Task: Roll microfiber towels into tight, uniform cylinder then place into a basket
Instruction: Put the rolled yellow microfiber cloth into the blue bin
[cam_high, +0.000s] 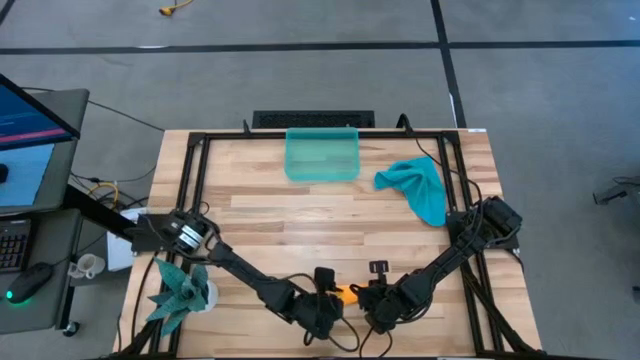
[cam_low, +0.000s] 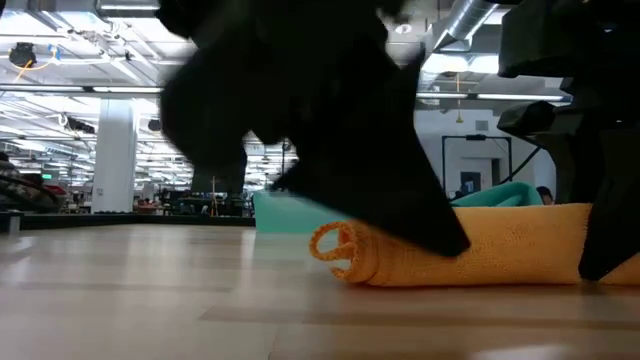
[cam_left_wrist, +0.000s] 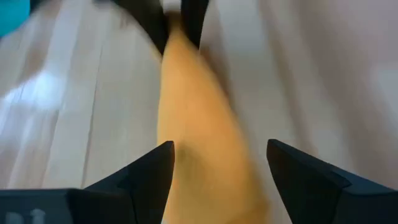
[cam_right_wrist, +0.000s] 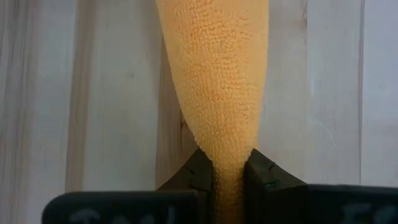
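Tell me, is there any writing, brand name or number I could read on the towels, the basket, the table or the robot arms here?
None can be read.
Left gripper housing: pale marks at the left wrist view's edge, cut off and blurred.
Monitor beside the table: lit screen, content too small.
Orange towel, teal towel, basket: no label visible.

The wooden worktop (cam_high: 300, 225) carries a green basket (cam_high: 322, 156) at the far edge, a teal towel (cam_high: 420, 187) beside it, a rolled orange towel (cam_low: 470, 255) near the front, and a spiky plant (cam_high: 181, 291).

Nubby orange microfiber towel (cam_right_wrist: 217, 87), smooth pale wood table (cam_high: 300, 220), translucent glossy plastic basket (cam_high: 322, 155)
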